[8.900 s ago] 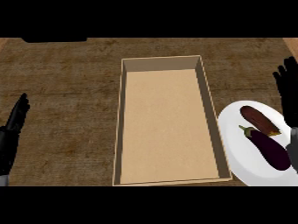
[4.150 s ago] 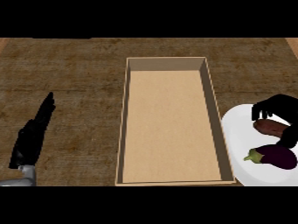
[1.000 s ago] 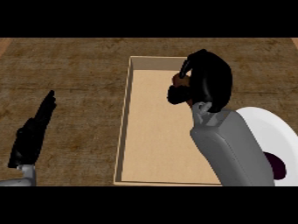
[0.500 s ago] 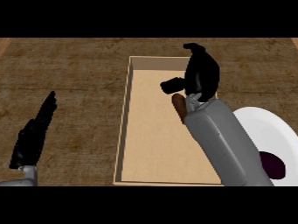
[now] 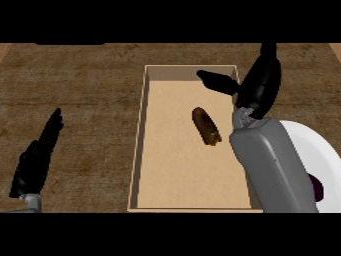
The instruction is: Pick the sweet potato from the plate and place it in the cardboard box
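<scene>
The brown sweet potato (image 5: pixel 206 126) lies on the floor of the cardboard box (image 5: pixel 145 145), right of its middle, free of any hand. My right hand (image 5: pixel 258 82) hovers over the box's far right part with its fingers straight and thumb spread, open and holding nothing. Its grey forearm (image 5: pixel 272 165) crosses the box's right wall and hides part of the white plate (image 5: pixel 328 170). A sliver of the dark purple eggplant (image 5: pixel 318 186) shows on the plate behind the forearm. My left hand (image 5: pixel 36 157) rests open at the lower left, well away from the box.
The counter top (image 5: pixel 77 100) is dark brown wood grain, with lighter wooden strips at the far left and far right edges. A dark object (image 5: pixel 69 44) sits at the counter's far edge.
My right hand carried the sweet potato from the plate over the box, then opened; the sweet potato now lies on the box floor. The left hand has moved a little to the right.
</scene>
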You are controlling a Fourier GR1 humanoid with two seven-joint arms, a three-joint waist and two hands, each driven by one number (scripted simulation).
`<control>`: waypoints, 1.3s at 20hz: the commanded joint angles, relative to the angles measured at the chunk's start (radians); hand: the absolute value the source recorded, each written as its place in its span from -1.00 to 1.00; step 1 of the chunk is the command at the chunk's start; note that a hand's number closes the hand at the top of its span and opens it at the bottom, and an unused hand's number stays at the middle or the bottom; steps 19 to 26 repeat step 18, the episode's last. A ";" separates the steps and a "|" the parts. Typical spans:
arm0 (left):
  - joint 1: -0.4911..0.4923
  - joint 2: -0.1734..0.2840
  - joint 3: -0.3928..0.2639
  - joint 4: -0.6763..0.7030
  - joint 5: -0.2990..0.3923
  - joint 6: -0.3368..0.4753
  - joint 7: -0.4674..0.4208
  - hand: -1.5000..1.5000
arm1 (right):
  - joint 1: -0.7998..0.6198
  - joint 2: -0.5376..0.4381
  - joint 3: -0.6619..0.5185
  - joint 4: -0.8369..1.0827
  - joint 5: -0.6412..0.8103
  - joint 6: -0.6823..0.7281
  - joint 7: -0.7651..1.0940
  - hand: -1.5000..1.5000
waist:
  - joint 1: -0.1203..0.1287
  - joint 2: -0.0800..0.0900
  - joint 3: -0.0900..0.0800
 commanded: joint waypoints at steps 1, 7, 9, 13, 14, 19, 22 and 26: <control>-0.025 0.009 0.030 0.048 0.013 -0.002 -0.014 0.00 | 0.052 -0.008 -0.058 -0.148 -0.036 -0.094 -0.013 -1.00 | -0.017 -0.002 -0.001; 0.031 0.033 0.045 0.000 0.015 -0.013 -0.025 0.00 | 0.340 -0.113 -0.154 -0.489 -0.066 -0.030 0.011 -1.00 | -0.036 -0.010 0.000; 0.018 0.000 0.024 0.012 0.005 0.004 -0.014 0.00 | 0.477 -0.099 -0.141 -0.615 -0.081 -0.036 -0.001 -1.00 | -0.037 -0.008 0.000; 0.024 0.008 0.026 -0.040 0.014 -0.010 0.033 0.00 | 0.672 -0.182 -0.200 -0.874 -0.238 0.028 -0.038 -1.00 | -0.035 -0.009 0.000; 0.017 -0.010 0.014 -0.025 0.005 0.001 0.034 0.00 | 0.735 -0.199 -0.219 -0.899 -0.320 0.024 -0.078 -1.00 | -0.033 -0.006 0.001; 0.031 0.003 0.023 -0.051 -0.004 0.004 0.016 0.00 | 0.943 -0.260 -0.307 -1.011 -0.541 0.069 -0.211 -1.00 | -0.031 -0.007 0.002; 0.031 0.003 0.023 -0.051 -0.004 0.004 0.016 0.00 | 0.943 -0.260 -0.307 -1.011 -0.541 0.069 -0.211 -1.00 | -0.031 -0.007 0.002; 0.031 0.003 0.023 -0.051 -0.004 0.004 0.016 0.00 | 0.943 -0.260 -0.307 -1.011 -0.541 0.069 -0.211 -1.00 | -0.031 -0.007 0.002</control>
